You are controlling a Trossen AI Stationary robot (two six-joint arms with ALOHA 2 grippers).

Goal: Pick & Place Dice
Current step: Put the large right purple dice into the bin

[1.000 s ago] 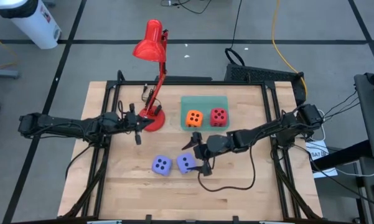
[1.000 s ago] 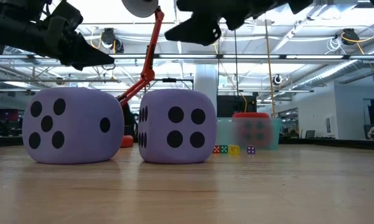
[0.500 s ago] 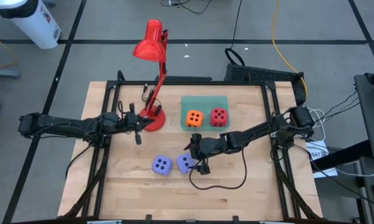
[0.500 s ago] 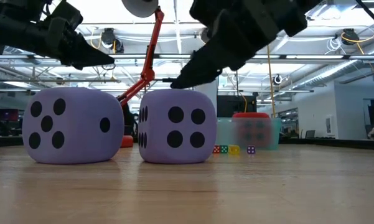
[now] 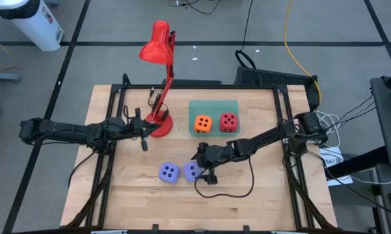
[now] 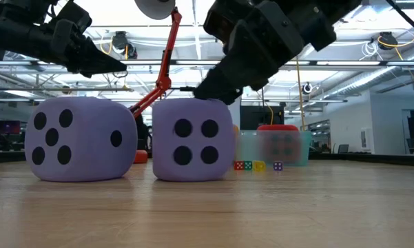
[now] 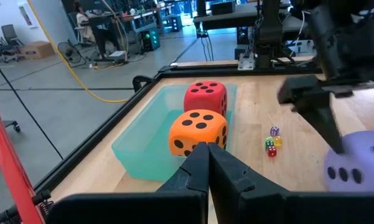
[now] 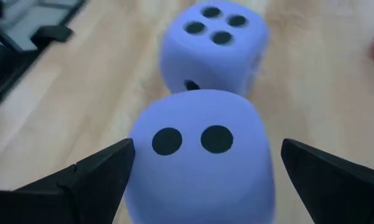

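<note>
Mid-pick on the third die, by the look of it. Right pincer (image 8: pixel 199 180) spread to its widest, straddling the nearer lavender-blue foam die with dark pips (image 5: pixel 193 171) on the wooden bench (image 5: pixel 247 201), one finger either side, nothing clamped yet. Second lavender-blue foam die (image 5: pixel 169 173) just beside it, not quite touching. Orange foam die (image 5: pixel 203 123) and red foam die (image 5: pixel 228 121) already sitting side by side in the translucent green tray (image 5: pixel 195 105) toward the far edge. Left pincer (image 7: pixel 207 171) pressed shut, empty, waiting near the red desk lamp (image 5: pixel 157 45). Next, presumably: close evenly on the soft cube without nudging its neighbour, lift clear, carry to the tray.
</note>
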